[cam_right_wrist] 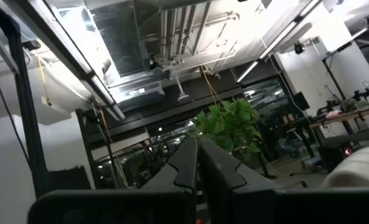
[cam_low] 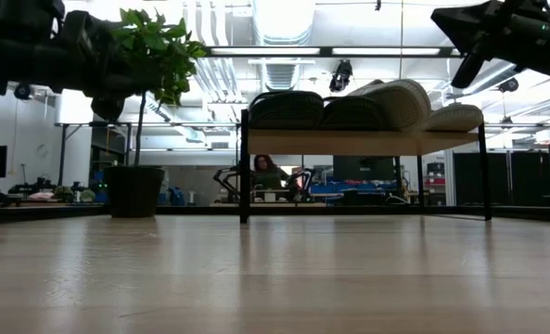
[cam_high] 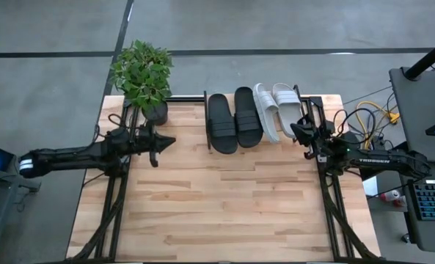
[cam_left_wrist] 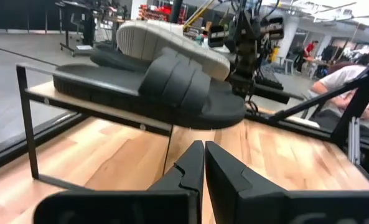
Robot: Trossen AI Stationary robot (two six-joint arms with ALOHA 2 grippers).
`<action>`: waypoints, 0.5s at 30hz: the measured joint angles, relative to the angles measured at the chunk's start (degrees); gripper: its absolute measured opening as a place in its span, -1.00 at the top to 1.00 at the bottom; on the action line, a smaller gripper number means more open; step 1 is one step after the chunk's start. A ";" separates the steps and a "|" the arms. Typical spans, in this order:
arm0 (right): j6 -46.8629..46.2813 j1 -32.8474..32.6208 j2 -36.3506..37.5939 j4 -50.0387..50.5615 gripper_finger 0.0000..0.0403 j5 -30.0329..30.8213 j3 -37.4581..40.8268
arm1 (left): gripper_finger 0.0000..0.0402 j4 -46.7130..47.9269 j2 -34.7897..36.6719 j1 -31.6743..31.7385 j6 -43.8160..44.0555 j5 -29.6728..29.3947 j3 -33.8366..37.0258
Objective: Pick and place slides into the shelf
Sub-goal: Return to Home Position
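Note:
The shelf (cam_high: 206, 125) stands at the table's far middle, and all the slides lie on its wooden top (cam_low: 363, 142). Two black slides (cam_high: 222, 123) (cam_high: 246, 116) are on its left half and two pale ones (cam_high: 265, 110) (cam_high: 285, 101) on its right. In the left wrist view a pale slide (cam_left_wrist: 172, 46) shows tilted, sole facing the camera, behind a black slide (cam_left_wrist: 153, 87). My left gripper (cam_high: 166, 141) (cam_left_wrist: 204, 162) is shut and empty, hanging left of the shelf and pointing at it. My right gripper (cam_high: 296, 130) (cam_right_wrist: 198, 155) is shut and empty at the shelf's right end, tipped upward.
A potted plant (cam_high: 144, 77) stands at the table's far left corner, close behind my left arm. Cables (cam_high: 371, 117) and a desk lie beyond the table's right edge. People sit in the room beyond. Bare tabletop (cam_high: 224, 205) stretches from the shelf to the near edge.

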State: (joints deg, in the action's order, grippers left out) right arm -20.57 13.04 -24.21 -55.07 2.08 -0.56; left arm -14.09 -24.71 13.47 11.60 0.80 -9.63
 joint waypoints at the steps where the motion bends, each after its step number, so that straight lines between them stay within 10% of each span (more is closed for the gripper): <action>1: 0.46 -0.01 0.02 -0.03 0.96 -0.22 0.00 | 1.00 -0.49 0.02 -0.14 -0.06 -0.53 0.58; 15: -1.12 -0.02 0.04 7.95 0.96 -5.49 -0.02 | 1.00 -12.47 0.80 -0.46 -0.18 -1.80 9.07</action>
State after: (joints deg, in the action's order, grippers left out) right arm -21.69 13.02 -24.16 -47.12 -3.41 -0.58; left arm -26.55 -23.91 13.02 11.42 -1.00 -0.56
